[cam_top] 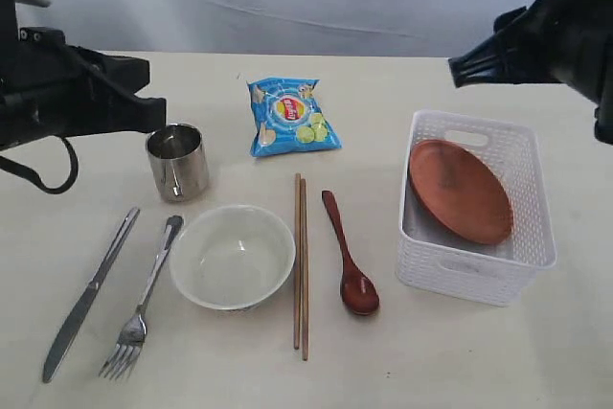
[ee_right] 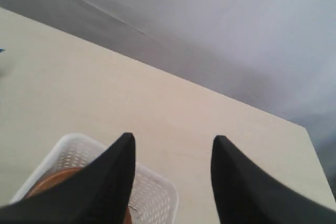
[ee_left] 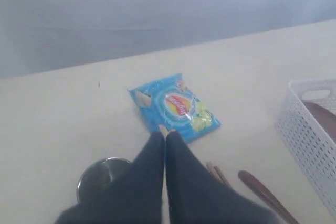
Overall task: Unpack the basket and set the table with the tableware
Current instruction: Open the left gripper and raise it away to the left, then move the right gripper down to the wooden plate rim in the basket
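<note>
You have the wide cream-beige table with the white perforated plastic basket on its right side. The round brown plate leans tilted inside the basket. Your right gripper hangs over the basket's far end, well above the plate, jaws parted and empty.

The white bowl sits left of centre, with the blue crisp packet beyond it. The shiny steel cup stands upright behind the bowl's left edge. Your left gripper hovers high above the table, fingers pressed together on nothing.

The steel knife and fork lie left of the bowl. The two thin wooden chopsticks and the dark reddish wooden spoon lie to its right.
</note>
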Tool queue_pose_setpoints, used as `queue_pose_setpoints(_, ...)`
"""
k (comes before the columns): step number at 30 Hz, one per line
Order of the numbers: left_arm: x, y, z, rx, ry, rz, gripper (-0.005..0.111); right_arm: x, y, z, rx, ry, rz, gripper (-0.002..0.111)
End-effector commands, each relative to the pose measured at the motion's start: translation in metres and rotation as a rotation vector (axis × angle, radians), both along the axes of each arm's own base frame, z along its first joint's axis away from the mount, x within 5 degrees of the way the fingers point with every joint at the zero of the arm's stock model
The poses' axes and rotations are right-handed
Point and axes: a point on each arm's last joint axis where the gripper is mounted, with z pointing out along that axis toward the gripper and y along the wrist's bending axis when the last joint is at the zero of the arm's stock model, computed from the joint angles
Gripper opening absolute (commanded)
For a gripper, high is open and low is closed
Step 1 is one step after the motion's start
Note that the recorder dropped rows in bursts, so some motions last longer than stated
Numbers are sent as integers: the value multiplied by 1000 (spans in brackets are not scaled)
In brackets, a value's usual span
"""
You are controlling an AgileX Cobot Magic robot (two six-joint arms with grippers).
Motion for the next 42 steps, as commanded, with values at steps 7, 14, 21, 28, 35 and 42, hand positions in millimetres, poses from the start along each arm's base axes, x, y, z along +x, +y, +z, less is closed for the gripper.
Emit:
queue_pose_setpoints(7,-28,13,-26,-102,-55,11,0,17,11,8,-167,-45,419,49)
queue_pose_setpoints(14,-70,34,-18,-247,-324,-4,0,54,-25,-2,362,56,636,46)
queue_pose_setpoints(21,-78,38,-13,-264,-362,-5,0,65,-32,-21,432,594,692,46)
queue_pose_setpoints(28,-77,38,-14,-255,-346,-5,0,60,-15,-13,293,688,536,48)
queue_pose_setpoints(35,-77,38,-14,-255,-346,-5,0,34,31,-23,-14,733,376,50)
queue_pose_setpoints(42,-77,38,-15,-253,-342,-4,0,14,49,-39,-175,681,294,50)
